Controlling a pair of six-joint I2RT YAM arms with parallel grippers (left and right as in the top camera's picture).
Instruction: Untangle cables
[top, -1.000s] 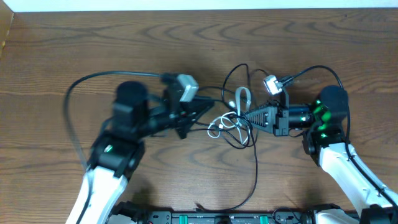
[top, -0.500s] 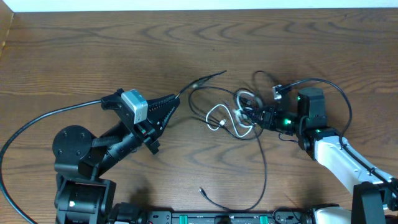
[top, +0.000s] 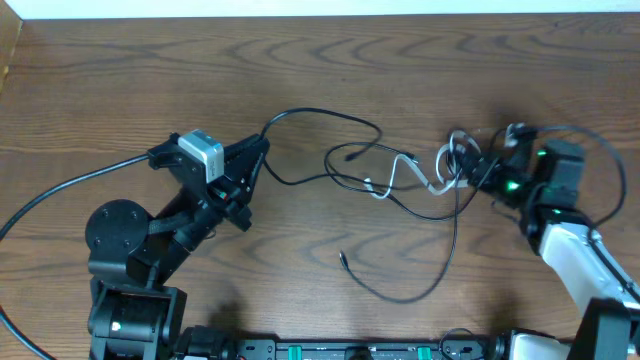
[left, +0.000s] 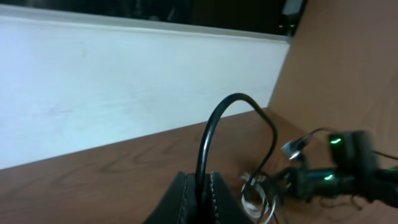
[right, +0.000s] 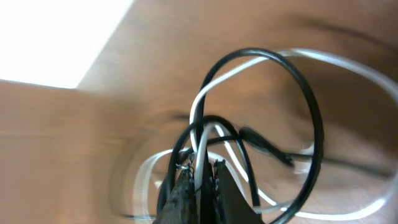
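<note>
The black cord (top: 310, 112) and white cord (top: 403, 162) lie tangled across the middle of the table (top: 330, 50). The left pincer (top: 262, 145) is closed on the black cord. The right pincer (top: 468, 170) clamps the white cord with black loops.

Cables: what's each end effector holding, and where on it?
Left end effector pinches a black cable along its run. Right end effector pinches the white cord and a black loop at the tangle.
</note>
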